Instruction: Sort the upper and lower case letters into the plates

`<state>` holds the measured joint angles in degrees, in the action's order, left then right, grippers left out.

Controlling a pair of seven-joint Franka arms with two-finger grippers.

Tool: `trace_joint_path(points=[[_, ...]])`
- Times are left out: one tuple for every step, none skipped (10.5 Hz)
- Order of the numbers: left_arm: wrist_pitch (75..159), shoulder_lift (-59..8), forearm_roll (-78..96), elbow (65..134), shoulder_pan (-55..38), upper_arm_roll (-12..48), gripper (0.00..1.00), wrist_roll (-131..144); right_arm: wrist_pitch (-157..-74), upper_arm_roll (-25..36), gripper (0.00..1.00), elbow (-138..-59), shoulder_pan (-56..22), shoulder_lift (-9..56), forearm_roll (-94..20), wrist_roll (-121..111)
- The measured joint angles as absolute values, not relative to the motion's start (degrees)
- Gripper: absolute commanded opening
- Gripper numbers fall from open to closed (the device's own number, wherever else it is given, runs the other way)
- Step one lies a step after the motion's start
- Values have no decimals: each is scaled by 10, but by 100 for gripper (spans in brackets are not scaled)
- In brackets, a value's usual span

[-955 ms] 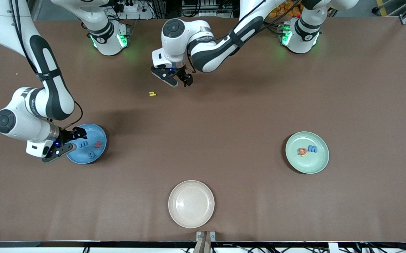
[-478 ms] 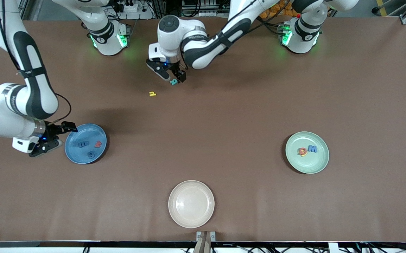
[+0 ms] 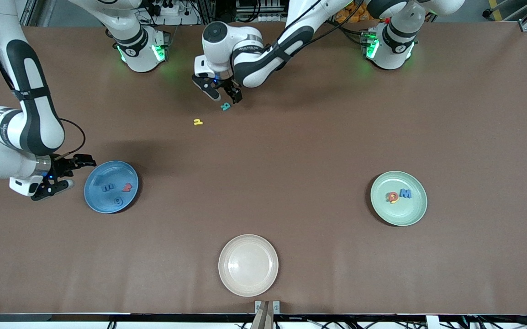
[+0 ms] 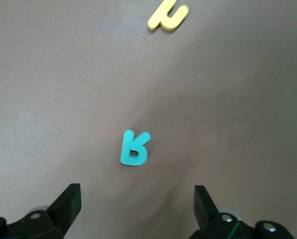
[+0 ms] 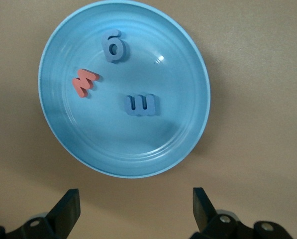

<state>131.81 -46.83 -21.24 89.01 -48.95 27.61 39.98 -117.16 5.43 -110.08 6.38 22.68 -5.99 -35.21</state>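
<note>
The front view takes in the green plate (image 3: 398, 198) with a blue and a red-and-yellow letter; the right wrist view shows the blue plate (image 5: 63, 124) holding two blue letters and a red one (image 5: 84, 83). The left gripper (image 3: 221, 95), jaws spread and empty, hangs over the table above the teal letter (image 4: 134, 148), near the yellow letter (image 4: 167, 16). The right gripper (image 3: 62, 173), jaws also spread and empty, hangs just beside the blue plate.
</note>
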Motion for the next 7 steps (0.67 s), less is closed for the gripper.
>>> trace_joint_path(points=[[1323, -471, -212, 889, -506, 251, 100, 400, -1172, 54, 100, -1101, 64, 227, -60, -352], [1331, -474, -212, 886, -518, 234, 100, 400, -1172, 54, 100, -1101, 64, 227, -60, -351], [1335, -477, -212, 878, -529, 221, 100, 400, -1172, 54, 100, -1101, 64, 228, -60, -351], [1336, -480, -212, 868, -544, 204, 100, 400, -1172, 54, 100, -1101, 64, 229, -60, -351], [1336, -482, -212, 861, -552, 195, 100, 400, -1172, 54, 100, -1101, 64, 229, -60, -351], [1336, -483, -212, 858, -556, 192, 100, 403, -1172, 54, 100, -1101, 64, 230, -60, -351], [1336, -486, -212, 858, -558, 192, 100, 417, -1173, 54, 100, -1102, 65, 230, -60, -350]])
